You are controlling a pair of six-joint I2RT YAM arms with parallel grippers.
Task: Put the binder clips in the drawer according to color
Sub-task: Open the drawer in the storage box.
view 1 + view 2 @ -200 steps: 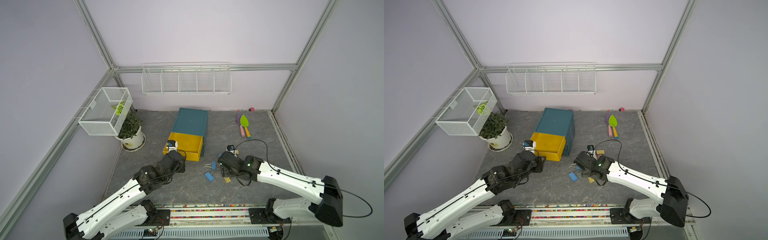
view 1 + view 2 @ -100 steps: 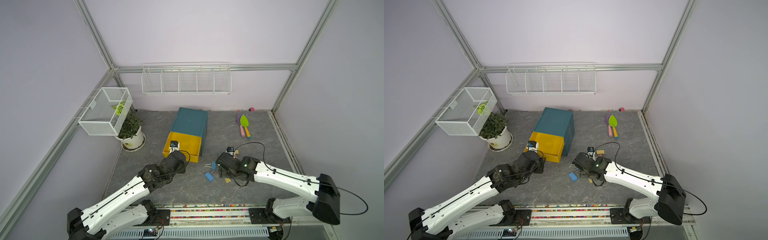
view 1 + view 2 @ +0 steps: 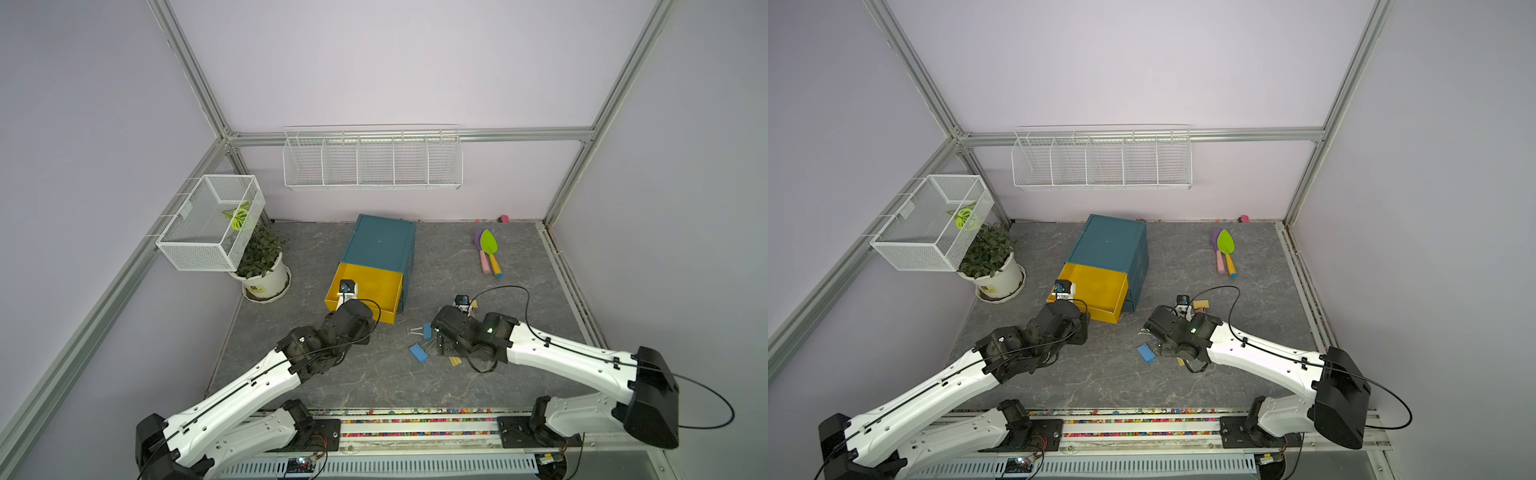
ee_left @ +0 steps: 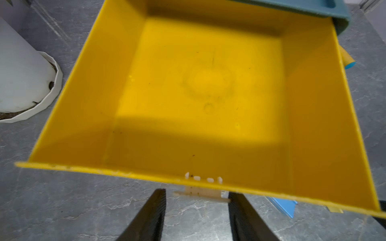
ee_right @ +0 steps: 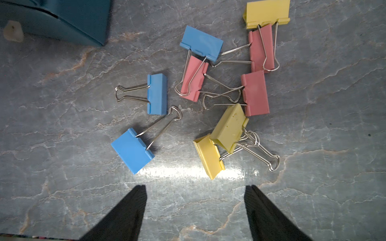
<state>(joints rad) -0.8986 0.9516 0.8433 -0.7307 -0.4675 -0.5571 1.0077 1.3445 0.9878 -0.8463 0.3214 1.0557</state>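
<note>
Nine small pastel binder clips (image 5: 254,92) with silver wire handles lie scattered on the grey marbled tabletop (image 5: 62,116). They are just off the front corner of the dark-teal three-drawer cabinet (image 3: 380,245), on your right arm's side. The three blue clips (image 5: 157,94) lie nearest the cabinet, and the three pink clips (image 5: 194,80) are tangled by their wires a little farther from it. Now the three yellow clips (image 5: 228,127): two overlap, one resting partly on the other, and the third sits at the far edge of the heap with its wires across a pink one. Your right gripper (image 5: 195,186) hangs over the table beside the pile, jaws spread wide, with nothing between them and no clip touched. Over at the cabinet's front, the yellow top drawer (image 4: 87,83) stands pulled out. Your left gripper (image 4: 197,193) is right at the drawer's front wall, jaws apart, with the small white handle tab (image 4: 200,194) between them. You cannot tell whether one finger touches the tab.
</note>
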